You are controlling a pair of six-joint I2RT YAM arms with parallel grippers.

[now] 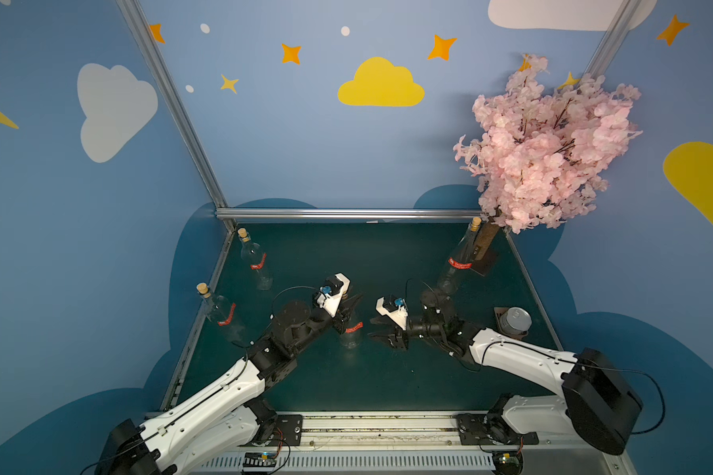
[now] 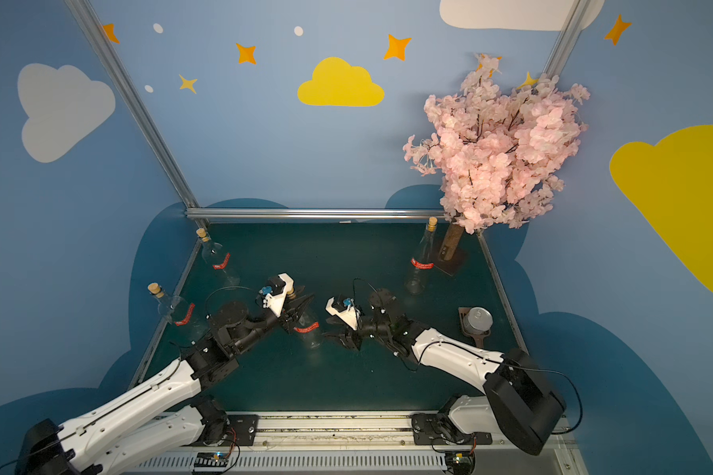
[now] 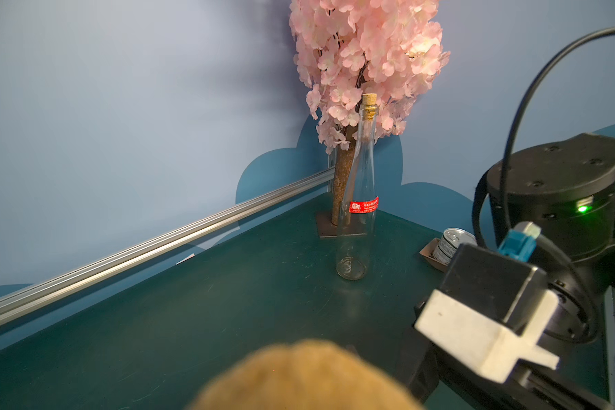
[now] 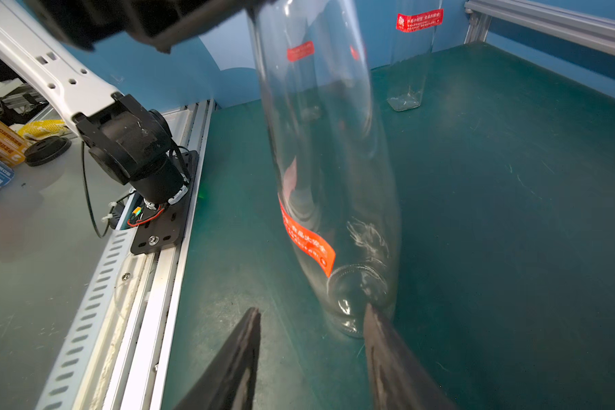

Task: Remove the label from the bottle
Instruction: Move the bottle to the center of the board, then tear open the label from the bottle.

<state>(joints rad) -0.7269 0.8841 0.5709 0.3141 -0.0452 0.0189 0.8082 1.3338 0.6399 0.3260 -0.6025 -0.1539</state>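
Clear glass bottle (image 1: 350, 341) stands mid-table (image 1: 346, 382). L gripper (image 1: 348, 308) is clamped on its neck, just under the cork (image 3: 306, 380). Glass is rigid, slick and breakable. Red label (image 4: 308, 245) looks thin and prob. stuck flat, so pick at an end corner. R gripper (image 4: 311, 309) has jaws apart and is empty, both tips just short of the bottle, not touching. Open mat in front; other bottles (image 1: 256, 259) and can (image 1: 516, 320) are well apart.

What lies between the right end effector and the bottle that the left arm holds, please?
Nothing: a top view shows only a short stretch of bare table between the right end effector and the bottle.
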